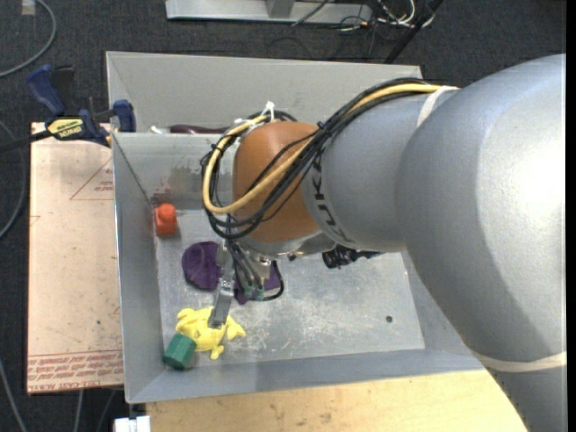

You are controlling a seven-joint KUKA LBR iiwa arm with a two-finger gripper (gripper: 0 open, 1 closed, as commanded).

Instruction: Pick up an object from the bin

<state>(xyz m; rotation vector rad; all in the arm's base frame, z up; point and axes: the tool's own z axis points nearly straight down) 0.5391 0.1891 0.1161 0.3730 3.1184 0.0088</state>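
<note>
The gripper (221, 317) hangs low in the bin (342, 318), near its front-left corner, its tip right at a crumpled yellow toy (205, 332); I cannot tell whether it is open or closed. A green block (178, 352) touches the toy's left end. A floppy purple thing (200, 265) lies just behind, and an orange cylinder (166, 220) sits by the left wall.

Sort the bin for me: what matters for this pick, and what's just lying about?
In play: gripper, yellow toy under it, grey bin.
Lying about: green block, purple lump, orange piece.
</note>
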